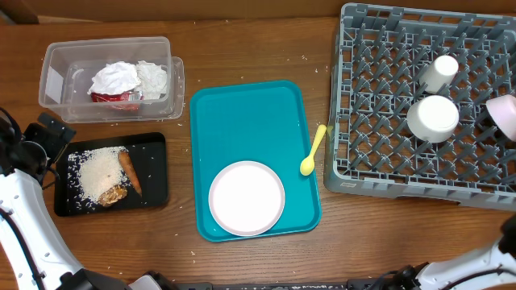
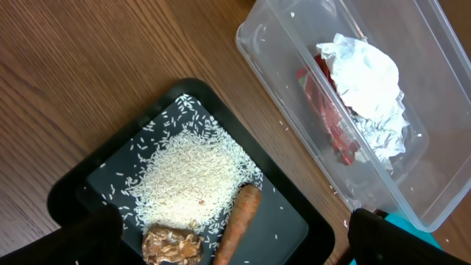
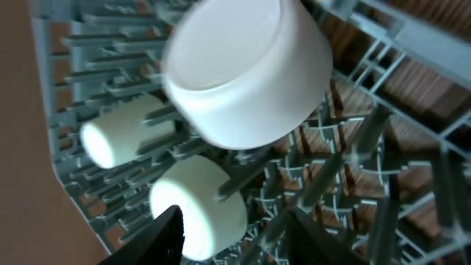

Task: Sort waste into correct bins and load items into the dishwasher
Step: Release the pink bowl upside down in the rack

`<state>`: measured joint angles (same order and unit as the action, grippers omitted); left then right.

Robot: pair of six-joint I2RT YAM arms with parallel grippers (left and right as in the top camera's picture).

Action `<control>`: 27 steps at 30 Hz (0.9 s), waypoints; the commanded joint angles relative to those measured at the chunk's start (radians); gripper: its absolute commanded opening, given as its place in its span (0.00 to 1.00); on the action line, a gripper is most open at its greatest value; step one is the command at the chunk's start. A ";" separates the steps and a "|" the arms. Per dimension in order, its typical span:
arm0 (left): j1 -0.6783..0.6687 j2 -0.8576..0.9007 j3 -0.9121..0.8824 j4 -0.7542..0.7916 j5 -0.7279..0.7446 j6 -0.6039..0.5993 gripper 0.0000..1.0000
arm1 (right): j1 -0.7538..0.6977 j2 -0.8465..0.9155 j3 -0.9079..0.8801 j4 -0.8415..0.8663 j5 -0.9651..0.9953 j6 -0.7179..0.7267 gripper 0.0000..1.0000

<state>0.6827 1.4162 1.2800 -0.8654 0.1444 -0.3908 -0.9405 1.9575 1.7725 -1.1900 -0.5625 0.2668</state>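
Far left of the table: clear rectangular plastic tub [image 1: 56, 80], holding crumpled silver foil with a small red-and-white wrapper [image 1: 117, 97] beneath its near side.

Directly in front of the tub: flat black rectangular tray [image 1: 155, 161]. On it lies loose white rice [image 1: 97, 173], an orange carrot piece [image 1: 130, 172] against the rice's right side, and a brown food chunk [image 1: 115, 194] at its near edge.

Centre: larger teal tray [image 1: 246, 121], with a large round white plate [image 1: 247, 198] on its near half.

Right: large square grey plastic dish rack [image 1: 363, 165]. A small yellow spoon [image 1: 312, 153] lies between, its bowl on the teal tray's right rim.

In the rack: a pale green cup [image 1: 440, 71] behind a white bowl [image 1: 433, 118], with a pale pink bowl [image 1: 505, 114] to their right.
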 commanded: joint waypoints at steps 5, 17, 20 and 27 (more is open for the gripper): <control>0.002 0.003 0.005 0.002 -0.006 -0.010 1.00 | 0.056 -0.331 0.009 -0.016 0.023 0.021 0.47; 0.002 0.003 0.005 0.002 -0.006 -0.010 1.00 | 0.260 -0.302 0.007 0.197 0.537 0.105 0.04; 0.002 0.003 0.005 0.002 -0.006 -0.010 1.00 | 0.260 -0.198 0.007 0.266 0.540 0.104 0.04; 0.002 0.003 0.005 0.002 -0.006 -0.010 1.00 | 0.260 -0.023 0.007 0.303 0.540 0.100 0.04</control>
<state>0.6827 1.4162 1.2800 -0.8654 0.1444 -0.3904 -0.6827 1.9179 1.7744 -0.9001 -0.0513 0.3653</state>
